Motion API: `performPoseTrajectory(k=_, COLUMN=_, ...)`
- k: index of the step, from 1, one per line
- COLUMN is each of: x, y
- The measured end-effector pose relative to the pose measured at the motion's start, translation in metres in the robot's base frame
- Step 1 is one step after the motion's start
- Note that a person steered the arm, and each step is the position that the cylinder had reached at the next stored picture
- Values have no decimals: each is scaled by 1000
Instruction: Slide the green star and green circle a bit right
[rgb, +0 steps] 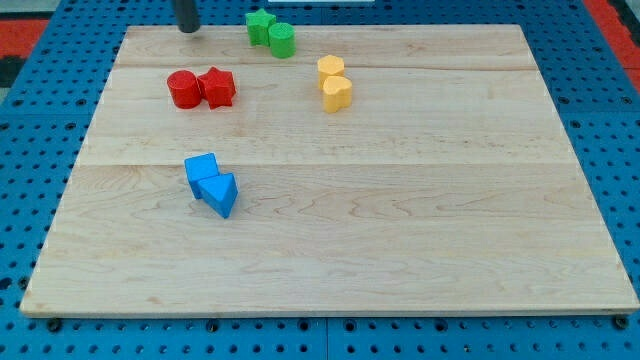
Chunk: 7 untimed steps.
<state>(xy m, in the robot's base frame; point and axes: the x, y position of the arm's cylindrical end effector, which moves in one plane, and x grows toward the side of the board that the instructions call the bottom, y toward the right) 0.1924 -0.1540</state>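
Green star (260, 25) and green circle (283, 40) sit touching at the worktop's (400, 200) top edge, left of centre; your push looks not yet begun. My tip (187, 29) waits near the top-left corner, apart from them; there's no pincer to report

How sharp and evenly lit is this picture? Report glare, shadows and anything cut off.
Camera view: the wooden board is evenly lit, with no strong glare; the blue blocks cast only short, soft shadows. The green star and green circle are sharp. The rod is cropped by the view's top; my tip looks slightly soft, left of the greens.
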Motion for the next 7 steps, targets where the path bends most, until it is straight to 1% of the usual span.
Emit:
performPoseTrajectory(k=1, x=12, y=114)
performPoseTrajectory(k=2, x=72, y=157)
performPoseTrajectory(k=3, x=107, y=186)
performPoseTrajectory(k=4, x=99, y=204)
performPoseTrajectory(k=5, x=88, y=292)
performPoseTrajectory(k=6, x=68, y=309)
performPoseTrajectory(k=7, x=9, y=346)
